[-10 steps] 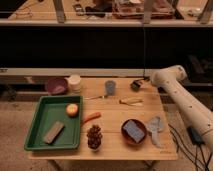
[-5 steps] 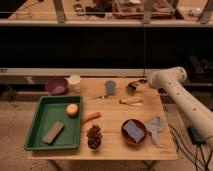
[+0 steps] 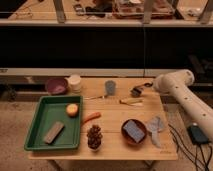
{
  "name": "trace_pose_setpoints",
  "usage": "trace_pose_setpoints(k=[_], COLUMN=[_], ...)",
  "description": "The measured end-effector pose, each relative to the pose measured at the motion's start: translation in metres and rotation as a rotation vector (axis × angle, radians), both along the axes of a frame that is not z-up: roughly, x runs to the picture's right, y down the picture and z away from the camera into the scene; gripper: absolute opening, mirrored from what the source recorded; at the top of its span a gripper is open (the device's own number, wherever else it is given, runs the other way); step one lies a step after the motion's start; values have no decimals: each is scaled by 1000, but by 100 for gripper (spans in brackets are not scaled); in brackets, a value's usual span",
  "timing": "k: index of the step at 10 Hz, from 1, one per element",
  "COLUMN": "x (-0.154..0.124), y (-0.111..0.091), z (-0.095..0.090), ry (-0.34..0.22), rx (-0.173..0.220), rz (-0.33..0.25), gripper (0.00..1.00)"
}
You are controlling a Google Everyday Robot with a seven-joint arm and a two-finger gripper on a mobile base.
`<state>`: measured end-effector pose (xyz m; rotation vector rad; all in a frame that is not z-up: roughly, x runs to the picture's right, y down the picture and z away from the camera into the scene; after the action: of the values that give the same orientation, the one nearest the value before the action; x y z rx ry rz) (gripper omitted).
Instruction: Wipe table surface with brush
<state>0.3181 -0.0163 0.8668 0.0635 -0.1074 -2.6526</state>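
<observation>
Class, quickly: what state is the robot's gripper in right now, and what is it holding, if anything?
Gripper: at the table's far right edge, shut on the small dark brush with the roundish black head.

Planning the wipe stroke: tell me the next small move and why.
Probably sweep the small dark brush rightward along the pale wooden tabletop. The gripper, at the table's far right edge, has its jaws shut at the brush's handle and the head looks down near the wood.
</observation>
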Motion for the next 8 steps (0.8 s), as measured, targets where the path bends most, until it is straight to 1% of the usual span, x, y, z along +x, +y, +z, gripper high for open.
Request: trace_pose_setpoints(k=[1,3,5,6,8], x=[9,31,53,56,52], y=[1,-1,-7,-11,-22], z=[1,12,29,41,52], ry=[18,63,109,119,117], rx=[-5,-17,-29,-34,-26], rz=[7,32,64,79,90], gripper=[0,0,0,0,0])
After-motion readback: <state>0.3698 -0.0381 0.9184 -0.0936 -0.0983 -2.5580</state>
